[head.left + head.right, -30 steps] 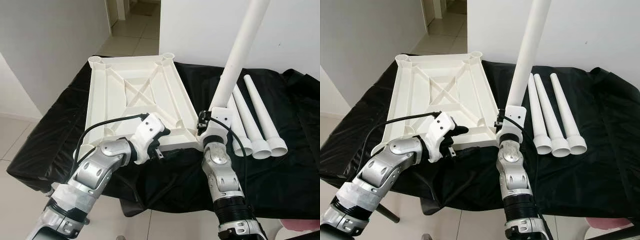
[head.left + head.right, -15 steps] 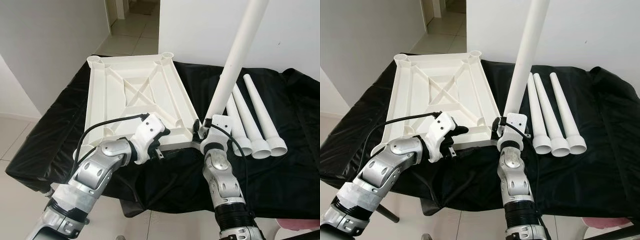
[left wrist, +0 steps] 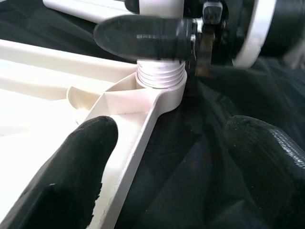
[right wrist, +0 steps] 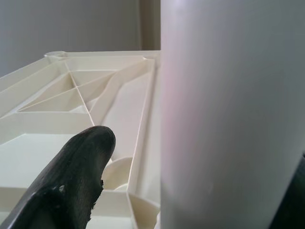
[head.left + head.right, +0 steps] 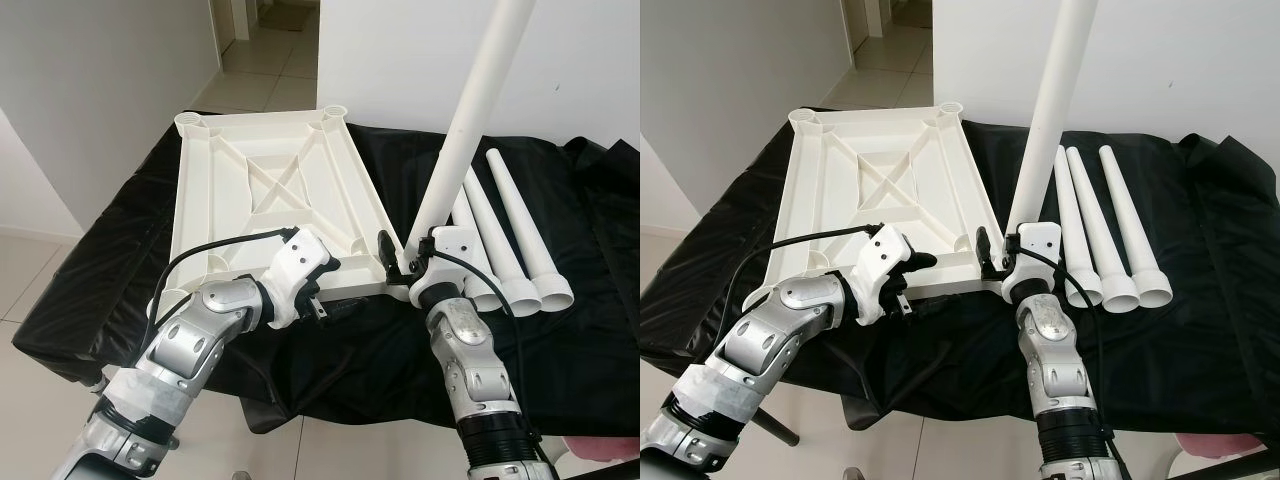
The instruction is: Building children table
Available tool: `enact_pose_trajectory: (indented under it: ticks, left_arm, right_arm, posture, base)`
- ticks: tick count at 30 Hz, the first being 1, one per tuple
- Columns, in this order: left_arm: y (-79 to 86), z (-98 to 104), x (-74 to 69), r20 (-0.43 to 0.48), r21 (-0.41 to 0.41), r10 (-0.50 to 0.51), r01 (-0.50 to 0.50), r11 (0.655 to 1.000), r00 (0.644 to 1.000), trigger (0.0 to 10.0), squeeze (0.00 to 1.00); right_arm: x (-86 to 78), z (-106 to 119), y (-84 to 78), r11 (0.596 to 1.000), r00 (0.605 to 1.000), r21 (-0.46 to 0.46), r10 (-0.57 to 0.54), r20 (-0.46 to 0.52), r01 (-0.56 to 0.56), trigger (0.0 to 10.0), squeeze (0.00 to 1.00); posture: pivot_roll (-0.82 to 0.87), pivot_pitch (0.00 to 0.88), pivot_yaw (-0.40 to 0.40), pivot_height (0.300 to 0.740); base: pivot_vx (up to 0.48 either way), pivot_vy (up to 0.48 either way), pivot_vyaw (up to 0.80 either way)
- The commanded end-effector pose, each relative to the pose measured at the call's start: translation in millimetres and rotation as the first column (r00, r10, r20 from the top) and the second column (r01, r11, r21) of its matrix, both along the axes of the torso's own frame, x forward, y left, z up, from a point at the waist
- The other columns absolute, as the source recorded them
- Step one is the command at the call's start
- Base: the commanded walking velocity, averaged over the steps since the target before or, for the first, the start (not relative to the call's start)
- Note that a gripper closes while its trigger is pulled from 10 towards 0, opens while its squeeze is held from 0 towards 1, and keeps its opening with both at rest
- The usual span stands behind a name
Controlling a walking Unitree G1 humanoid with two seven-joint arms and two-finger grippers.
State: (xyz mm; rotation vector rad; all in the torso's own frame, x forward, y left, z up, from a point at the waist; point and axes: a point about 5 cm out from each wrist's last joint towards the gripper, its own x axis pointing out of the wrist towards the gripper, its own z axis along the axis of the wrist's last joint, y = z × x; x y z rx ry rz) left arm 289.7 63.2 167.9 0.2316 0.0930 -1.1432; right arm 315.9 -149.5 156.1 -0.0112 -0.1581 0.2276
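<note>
A black cloth (image 5: 120, 270) covered the work surface, with a white wall behind and a tiled corridor leading away at the far left. On the cloth lay the white plastic tabletop (image 5: 270, 190), turned underside up so its ribs and corner sockets showed.

At the tabletop's near right corner a long white table leg (image 5: 470, 110) stood nearly upright, tilted a little to the right, its threaded lower end seated in the corner socket (image 3: 159, 86) (the thread rings were plain in the left wrist view). The right gripper (image 5: 400, 262) was at the foot of this leg; one black finger (image 4: 71, 181) stood off from the leg with a gap between, so the grasp looked released, though the other finger was hidden.

The left gripper (image 5: 325, 290) rested at the tabletop's near edge, its fingers (image 3: 71, 181) spread wide, one on the white rim and the other over the cloth, gripping nothing.

Three more legs (image 5: 505, 235) lay side by side on the cloth just to the right of the upright one, wide ends toward the robot.
</note>
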Motion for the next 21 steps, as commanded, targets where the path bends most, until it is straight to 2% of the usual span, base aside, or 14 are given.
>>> enact_pose_trajectory:
  ticks: [1, 9, 10, 11, 12, 13, 15, 16, 21]
  left_arm:
    - [0.9, 0.1, 0.7, 0.004, 0.008, -0.024, 0.024, 1.000, 1.000, 10.0, 0.00]
    - [0.3, 1.7, 1.9, 0.012, 0.005, -0.023, 0.023, 1.000, 1.000, 10.0, 0.00]
    - [-0.5, 2.0, 2.2, 0.013, 0.003, -0.023, 0.023, 1.000, 1.000, 10.0, 0.00]
    - [-1.1, 2.2, 2.5, 0.014, 0.002, -0.024, 0.023, 1.000, 1.000, 10.0, 0.00]
    - [-1.1, 2.2, 2.5, 0.014, 0.002, -0.024, 0.023, 1.000, 1.000, 10.0, 0.00]
    - [-1.6, 2.3, 2.8, 0.015, 0.001, -0.023, 0.023, 1.000, 1.000, 10.0, 0.00]
    - [-1.7, 2.5, 3.1, 0.016, -0.001, -0.022, 0.022, 1.000, 1.000, 10.0, 0.00]
    - [-1.7, 2.7, 3.4, 0.017, -0.001, -0.021, 0.021, 1.000, 1.000, 10.0, 0.00]
    - [-0.9, 2.4, 3.4, 0.016, -0.002, -0.017, 0.017, 1.000, 1.000, 10.0, 0.00]
  right_arm:
    - [5.0, 3.4, -1.9, 0.997, 0.997, -0.026, 0.074, 0.007, -0.074, 10.0, 0.00]
    - [15.9, 2.0, -10.9, 0.980, 0.987, -0.119, 0.159, -0.027, -0.161, 10.0, 0.00]
    - [18.7, 0.1, -11.9, 0.971, 0.981, -0.142, 0.187, -0.049, -0.192, 9.4, 0.00]
    - [20.1, -1.6, -12.2, 0.963, 0.976, -0.162, 0.208, -0.063, -0.216, 4.2, 0.00]
    - [20.1, -1.6, -12.2, 0.963, 0.976, -0.162, 0.208, -0.063, -0.216, 4.2, 0.00]
    - [20.4, -4.5, -12.1, 0.955, 0.969, -0.168, 0.231, -0.083, -0.242, 1.5, 0.00]
    - [20.3, -6.6, -12.0, 0.949, 0.964, -0.173, 0.250, -0.095, -0.264, 1.5, 0.00]
    - [19.6, -9.5, -12.3, 0.944, 0.958, -0.175, 0.266, -0.106, -0.281, 0.0, 0.00]
    - [18.9, -14.6, -14.9, 0.943, 0.953, -0.158, 0.276, -0.123, -0.293, 0.0, 0.00]
  posture:
    - [-0.04, 0.000, 0.001, 0.740]
    - [-0.04, 0.000, 0.002, 0.740]
    - [-0.05, 0.000, 0.001, 0.740]
    - [-0.05, 0.000, -0.001, 0.740]
    - [-0.05, 0.000, -0.001, 0.740]
    - [-0.05, 0.000, -0.001, 0.740]
    - [-0.05, 0.000, -0.002, 0.740]
    - [-0.05, 0.000, -0.002, 0.740]
    - [-0.04, 0.000, 0.000, 0.740]
  base:
    - [0.000, 0.000, 0.00]
    - [0.000, 0.000, 0.00]
    - [0.000, 0.000, 0.00]
    - [0.000, 0.000, 0.00]
    - [0.000, 0.000, 0.00]
    - [0.000, 0.000, 0.00]
    - [0.000, 0.000, 0.00]
    - [0.000, 0.000, 0.00]
    - [0.000, 0.000, 0.00]
